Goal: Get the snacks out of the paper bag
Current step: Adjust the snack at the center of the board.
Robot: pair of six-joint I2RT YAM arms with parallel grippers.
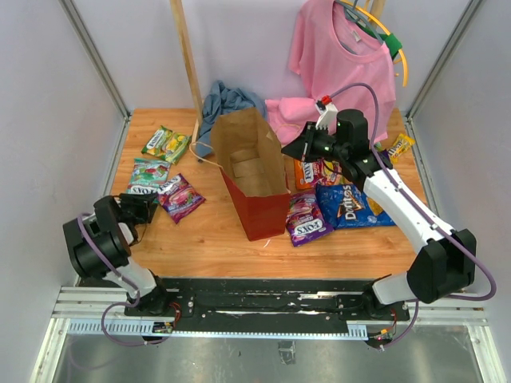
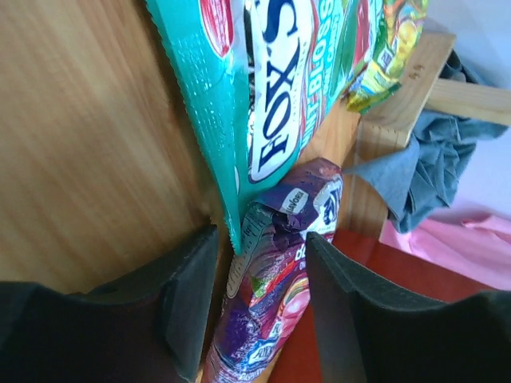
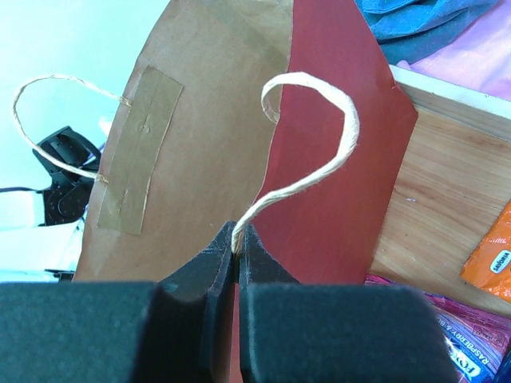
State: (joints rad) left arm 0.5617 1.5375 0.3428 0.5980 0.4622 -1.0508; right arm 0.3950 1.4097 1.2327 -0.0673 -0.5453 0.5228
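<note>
The left arm [image 1: 100, 235] sits folded low at the near left corner of the desk [image 1: 207, 239], its wrist turned right. The left claw [image 2: 260, 243] is released, fingers apart either side of a purple candy packet [image 2: 263, 319] that lies flat on the wood. The packet's near end is cut off at the bottom of the wrist view, and whether a finger touches it is hard to tell. A teal packet [image 1: 148, 177] lies just beyond it, with a green-yellow packet [image 1: 166, 144] farther back.

The right arm [image 1: 399, 199] reaches far and left from its base to the paper bag [image 1: 263, 211], which stands mid-desk with its mouth open. The right claw [image 3: 235, 247] is clenched on the bag's twine handle [image 3: 319, 96], pinching the cord just above the red side's rim. From overhead, the fingertips are in plain view.

Right of the bag, a blue Doritos bag [image 1: 351, 206] and a purple Fox's packet [image 1: 302, 219] lie near the claw. An orange packet [image 1: 307, 171] is partly hidden under the arm.

A pink shirt [image 1: 343, 64] and a blue-grey cloth [image 1: 227, 100] sit at the far edge.
</note>
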